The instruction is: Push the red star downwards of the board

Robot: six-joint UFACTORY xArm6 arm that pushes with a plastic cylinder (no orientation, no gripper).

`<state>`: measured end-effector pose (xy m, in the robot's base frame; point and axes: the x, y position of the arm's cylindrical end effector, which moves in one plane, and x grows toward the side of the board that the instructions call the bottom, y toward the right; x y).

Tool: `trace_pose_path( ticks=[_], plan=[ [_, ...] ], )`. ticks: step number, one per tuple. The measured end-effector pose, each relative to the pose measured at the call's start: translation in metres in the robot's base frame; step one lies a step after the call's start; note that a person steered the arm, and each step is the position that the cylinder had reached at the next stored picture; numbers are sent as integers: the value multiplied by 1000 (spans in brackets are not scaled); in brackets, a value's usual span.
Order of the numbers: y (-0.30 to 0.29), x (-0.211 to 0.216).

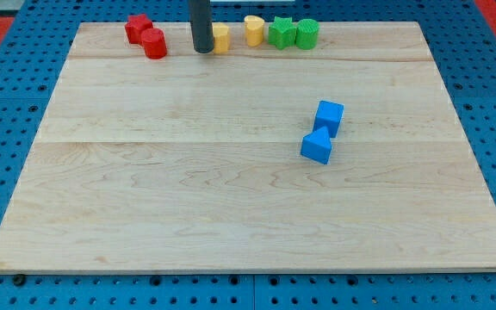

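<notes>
Red star (138,27) sitting at the worktop's (231,207) top-left edge, touching a red cylinder (154,44) just below and to its right. Looks small, rigid and light, likely to slide easily on smooth wood but apt to spin if pressed off-centre on a point. Best met on its top side, squarely, so as to drive it toward the view's bottom; very little room there between star and board edge. Cylinder in the downward path, likely to be shoved along too.

Tool: a bare rod, nothing to clench or release, holding nothing. My tip (202,51) resting near the top edge, right of the red pair, touching or just beside a yellow block (220,38) whose shape stays half hidden behind the rod. Rod's upper length cut off by the view's top.
</notes>
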<state>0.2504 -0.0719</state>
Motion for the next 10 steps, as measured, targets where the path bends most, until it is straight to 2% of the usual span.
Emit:
trace_pose_path(
  ticks=[2, 3, 4, 5, 7, 8, 10],
  plan=[
    [-3, -18],
    [-38, -25],
    [-37, -59],
    [-59, -59],
    [-165, -59],
    [-183, -52],
    [-175, -30]
  ],
)
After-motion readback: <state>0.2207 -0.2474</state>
